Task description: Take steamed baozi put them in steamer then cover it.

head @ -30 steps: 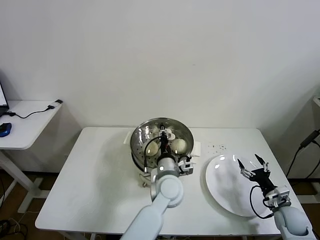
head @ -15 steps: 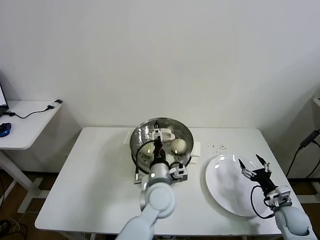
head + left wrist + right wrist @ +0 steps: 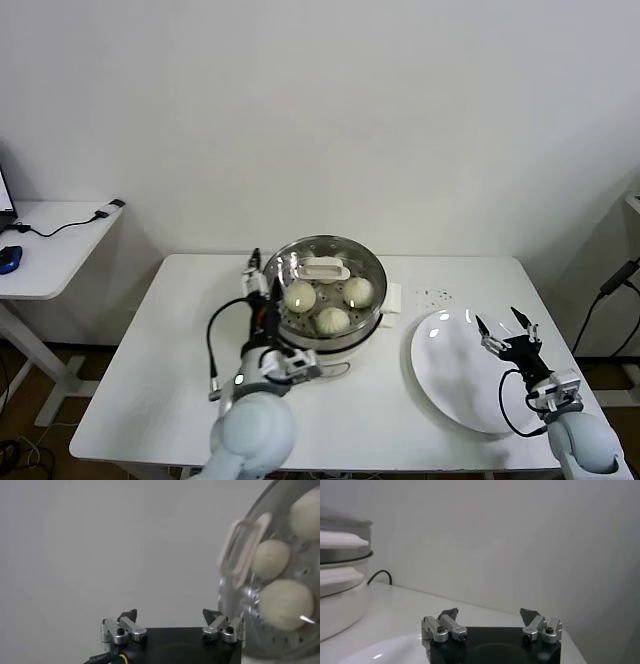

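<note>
The steel steamer [image 3: 280,275] stands at the table's back centre on its white base. The glass cover lies on it, its white handle [image 3: 325,268] near the far side. Three cream baozi [image 3: 300,296] show through the glass; a fourth shows partly, beneath the handle. My left gripper [image 3: 258,280] is open and empty, just left of the steamer. In the left wrist view the gripper [image 3: 170,616] is beside the cover handle [image 3: 242,547] and baozi [image 3: 285,604]. My right gripper [image 3: 505,330] is open and empty, over the white plate [image 3: 450,375].
The white plate lies at the table's right front. The right wrist view shows the gripper [image 3: 490,614], the steamer's side [image 3: 340,580] and its black cord. A side table with a mouse [image 3: 8,258] stands far left.
My left gripper has let go of the cover handle and drawn back to the steamer's left. The cover now rests on the steamer. The right arm has not moved.
</note>
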You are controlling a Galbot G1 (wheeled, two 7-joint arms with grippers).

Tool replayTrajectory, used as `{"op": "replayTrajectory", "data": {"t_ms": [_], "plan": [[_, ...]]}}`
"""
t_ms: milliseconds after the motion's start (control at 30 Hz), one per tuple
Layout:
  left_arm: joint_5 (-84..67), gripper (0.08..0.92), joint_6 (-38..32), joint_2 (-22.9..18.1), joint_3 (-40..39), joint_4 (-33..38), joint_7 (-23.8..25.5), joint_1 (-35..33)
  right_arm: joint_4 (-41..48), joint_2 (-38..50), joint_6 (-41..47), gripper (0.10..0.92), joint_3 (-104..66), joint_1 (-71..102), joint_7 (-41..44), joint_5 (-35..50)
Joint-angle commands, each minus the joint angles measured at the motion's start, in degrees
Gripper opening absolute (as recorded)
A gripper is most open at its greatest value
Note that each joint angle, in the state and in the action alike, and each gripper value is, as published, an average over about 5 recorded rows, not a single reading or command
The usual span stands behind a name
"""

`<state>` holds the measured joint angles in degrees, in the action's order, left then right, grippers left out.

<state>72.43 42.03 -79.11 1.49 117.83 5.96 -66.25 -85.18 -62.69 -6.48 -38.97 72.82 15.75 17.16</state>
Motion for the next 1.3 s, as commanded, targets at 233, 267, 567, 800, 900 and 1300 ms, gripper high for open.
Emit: {"op": "replayTrajectory", "data": {"t_ms": [233, 267, 567, 800, 900, 1300], "plan": [[-71.62, 0.823, -40.50, -0.83, 36.97, 5.95, -13.39, -22.40, -8.03, -2.93, 1.64, 0.823, -0.64, 3.28, -1.29, -0.85], [-74.59, 0.823, -41.29, -1.37, 38.46, 5.43, -12.54, -23.22, -8.31, -3.14, 1.68, 0.823, -0.68, 3.54, -1.28, -0.88], [-82.93, 0.823, -44.29, -3.07, 42.85, -0.47, -7.12, -25.92, -10.35, -4.91, 2.33, 0.823, -1.14, 6.46, -0.52, 0.44], [-81.28, 0.823, -44.77, -3.48, 40.87, -1.71, -5.48, -25.80, -11.76, -6.34, 2.10, 0.823, -2.84, 8.50, 0.46, 2.98], [-80.19, 0.823, -44.98, -3.70, 40.58, -1.88, -5.08, -25.74, -12.12, -6.41, 2.04, 0.823, -3.41, 9.11, 0.69, 3.51], [-76.93, 0.823, -44.60, -4.99, 39.64, -0.85, -3.64, -24.77, -11.86, -6.99, 1.66, 0.823, -4.13, 9.25, 1.22, 3.56]]}}
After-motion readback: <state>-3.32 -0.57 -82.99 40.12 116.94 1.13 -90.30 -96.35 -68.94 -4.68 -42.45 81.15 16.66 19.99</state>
